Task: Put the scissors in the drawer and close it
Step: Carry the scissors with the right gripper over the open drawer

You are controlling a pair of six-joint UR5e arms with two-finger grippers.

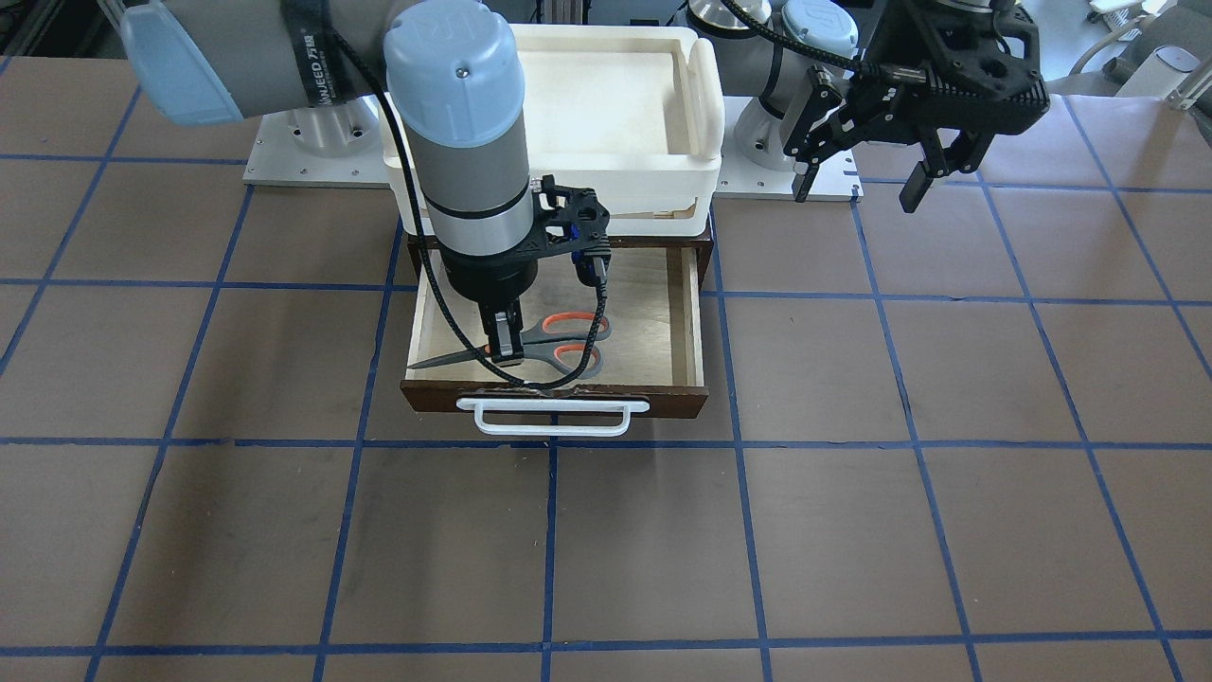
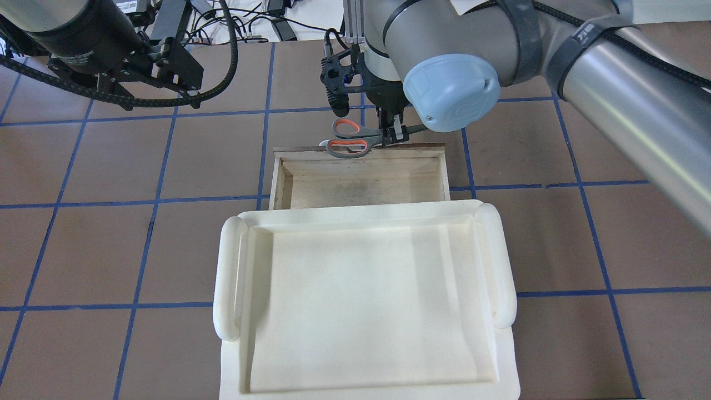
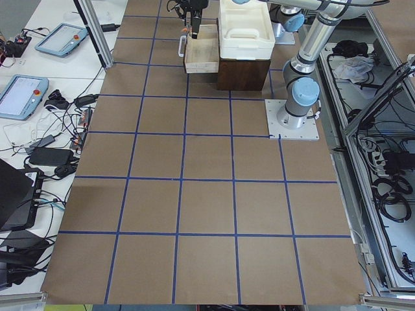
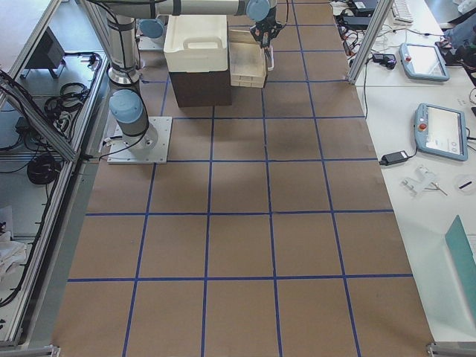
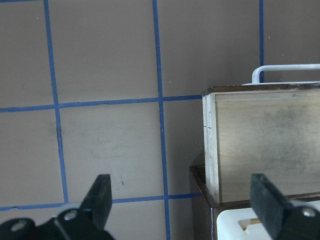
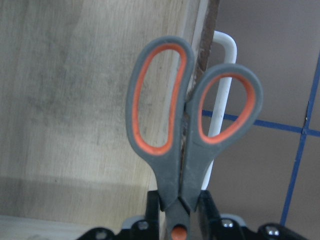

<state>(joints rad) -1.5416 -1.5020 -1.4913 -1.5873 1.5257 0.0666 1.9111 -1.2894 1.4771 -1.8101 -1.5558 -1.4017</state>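
Note:
The scissors [image 1: 542,351], dark grey with orange-red loops, hang level in my right gripper [image 1: 507,352], which is shut on them near the pivot. They are just above the front part of the open dark brown drawer [image 1: 644,322]. Their loops point to the robot's left. In the right wrist view the scissors [image 6: 167,125] straddle the drawer's front wall, next to the white bar handle [image 6: 223,100]. In the overhead view the right gripper [image 2: 390,135] holds the scissors [image 2: 350,145] over the front edge. My left gripper [image 1: 857,194] is open and empty, up beside the drawer.
A white plastic tray [image 2: 228,278] sits on the dark cabinet [image 3: 243,72] that the drawer slides out of. The brown table [image 1: 852,530] has blue grid lines. The left wrist view shows the drawer's side [image 5: 265,145] between the open fingers [image 5: 102,195].

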